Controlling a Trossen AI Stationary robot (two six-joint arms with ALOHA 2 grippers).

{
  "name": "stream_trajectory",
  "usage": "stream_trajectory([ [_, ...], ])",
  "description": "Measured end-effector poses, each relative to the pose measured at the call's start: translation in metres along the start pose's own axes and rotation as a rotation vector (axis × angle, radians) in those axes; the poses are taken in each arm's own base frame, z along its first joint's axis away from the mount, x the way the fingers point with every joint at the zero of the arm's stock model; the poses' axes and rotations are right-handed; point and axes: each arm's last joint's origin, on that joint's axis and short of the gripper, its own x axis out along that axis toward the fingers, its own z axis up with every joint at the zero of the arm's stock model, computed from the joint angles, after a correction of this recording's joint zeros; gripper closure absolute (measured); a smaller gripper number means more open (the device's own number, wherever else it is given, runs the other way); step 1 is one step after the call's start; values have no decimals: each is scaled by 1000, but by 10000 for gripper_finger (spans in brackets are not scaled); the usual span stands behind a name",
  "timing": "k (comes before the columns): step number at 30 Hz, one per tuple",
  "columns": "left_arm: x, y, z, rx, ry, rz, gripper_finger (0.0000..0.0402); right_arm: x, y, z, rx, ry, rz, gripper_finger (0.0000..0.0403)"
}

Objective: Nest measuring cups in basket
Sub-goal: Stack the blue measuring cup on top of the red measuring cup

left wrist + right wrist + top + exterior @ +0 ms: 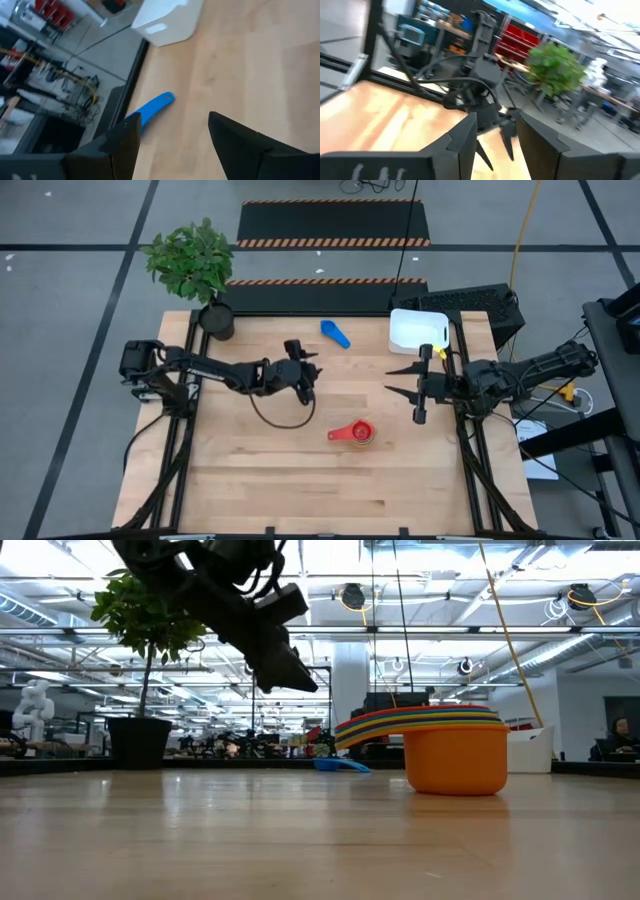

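Several measuring cups sit nested in a stack (354, 434) on the table's middle, red on top in the high view. In the low view the stack (452, 754) has the orange cup outermost, resting on its base, with the handles fanned to one side. A single blue cup (335, 333) lies apart on the wood near the far edge, left of the white basket (418, 330). My left gripper (312, 375) hovers open above the table between the blue cup and the stack; its wrist view shows the blue cup's handle (156, 107) and the basket (167, 20) ahead. My right gripper (398, 381) waits open, raised, at the right.
A potted plant (205, 280) stands at the table's far left corner. A dark box (480, 305) sits behind the basket, off the table's far right. A black cable loop (285, 415) hangs under my left arm. Bare wood lies toward the near edge.
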Motion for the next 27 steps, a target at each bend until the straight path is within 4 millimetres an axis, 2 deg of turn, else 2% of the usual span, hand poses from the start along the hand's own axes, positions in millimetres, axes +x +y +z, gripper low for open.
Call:
stream_trajectory([
  [6,9,29,13,-78,68,85,167,2,4,-13,-4,27,-65,271],
  [12,18,55,28,-3,22,22,167,2,5,-18,24,-34,-110,271],
  [17,38,64,12,127,45,-40,167,2,5,-19,34,-33,-109,271],
  [21,62,67,-7,152,101,-9,167,2,6,-19,53,-33,-108,271],
  [27,98,57,-29,233,303,-6,167,2,6,-19,55,-33,-108,271],
])
